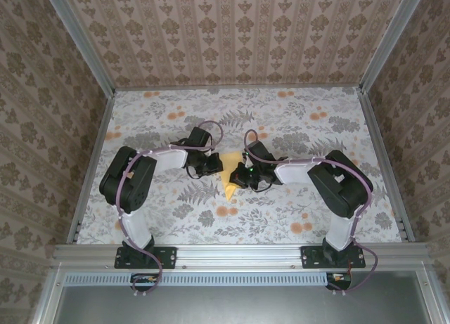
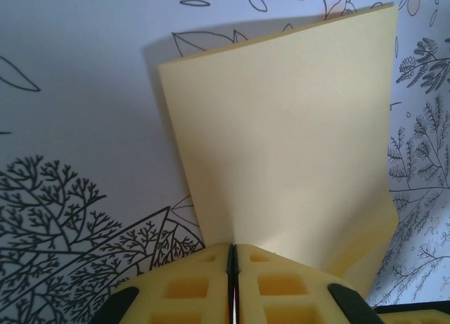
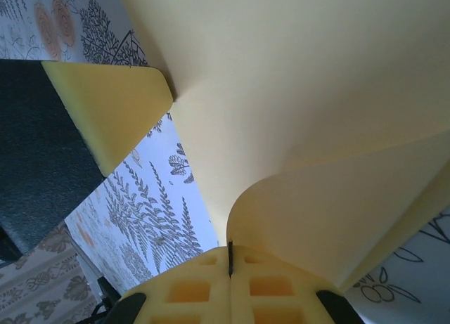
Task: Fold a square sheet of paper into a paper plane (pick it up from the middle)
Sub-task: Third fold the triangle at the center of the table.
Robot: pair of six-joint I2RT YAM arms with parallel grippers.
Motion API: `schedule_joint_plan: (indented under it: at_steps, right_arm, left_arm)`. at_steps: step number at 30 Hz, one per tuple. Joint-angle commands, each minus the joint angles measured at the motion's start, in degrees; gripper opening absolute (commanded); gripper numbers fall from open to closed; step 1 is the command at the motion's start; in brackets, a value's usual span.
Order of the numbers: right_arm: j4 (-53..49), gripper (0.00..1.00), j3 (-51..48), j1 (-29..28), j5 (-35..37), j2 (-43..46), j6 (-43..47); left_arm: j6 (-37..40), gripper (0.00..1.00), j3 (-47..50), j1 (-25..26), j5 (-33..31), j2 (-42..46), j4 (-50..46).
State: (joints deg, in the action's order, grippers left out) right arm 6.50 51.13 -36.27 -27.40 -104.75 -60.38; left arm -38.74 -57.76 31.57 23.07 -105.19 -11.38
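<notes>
Sheet: the yellow sheet (image 1: 228, 175) is folded. From above it shows a triangular outline with its tip toward 6 o'clock. In the left wrist view (image 2: 281, 141) it is a flat doubled panel with a straight top edge and a loose, bent corner at 4 o'clock. In the right wrist view (image 3: 316, 92) the layers curl apart in a curve just above the pads.
Sheet position: centre of the table, between the two grippers and held by the right one only. Whether its tip touches the cloth cannot be told.
Left gripper: the left gripper (image 1: 209, 166) sits at the sheet's 9 o'clock. On its own camera (image 2: 232, 257) the yellow pads are slightly apart at the sheet's lower edge, not yet clamped on it.
Right gripper: the right gripper (image 1: 246, 175) sits at the sheet's 3 o'clock. On its own camera (image 3: 230, 257) the pads are closed on the sheet's curled fold. The left gripper's pad (image 3: 105, 106) shows at 10 o'clock, touching the sheet's edge.
Table: the table (image 1: 176, 127) carries a pale cloth printed with grey ferns and orange flowers.
Rail: a metal rail (image 1: 239, 254) at 6 o'clock carries both arm bases.
Walls: patterned wallpaper stands on three sides.
</notes>
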Motion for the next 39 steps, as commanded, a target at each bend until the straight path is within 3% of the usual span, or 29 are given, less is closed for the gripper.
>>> schedule_joint_plan:
  at_steps: [1,19,39]
  right_arm:
    - [0.3,0.02,1.5,-0.4,-0.1,-1.3,0.3]
    - [-3.3,0.01,-0.1,-0.4,5.8,0.6,-0.5]
    - [-3.5,0.01,0.8,-0.4,4.9,-1.4,0.2]
  left_arm:
    - [1.4,0.11,-0.7,0.5,-0.1,-2.1,-3.1]
    - [0.9,0.11,-0.5,0.6,-0.5,-2.8,-3.1]
    - [1.1,0.11,-0.5,0.7,-0.1,-3.1,-3.1]
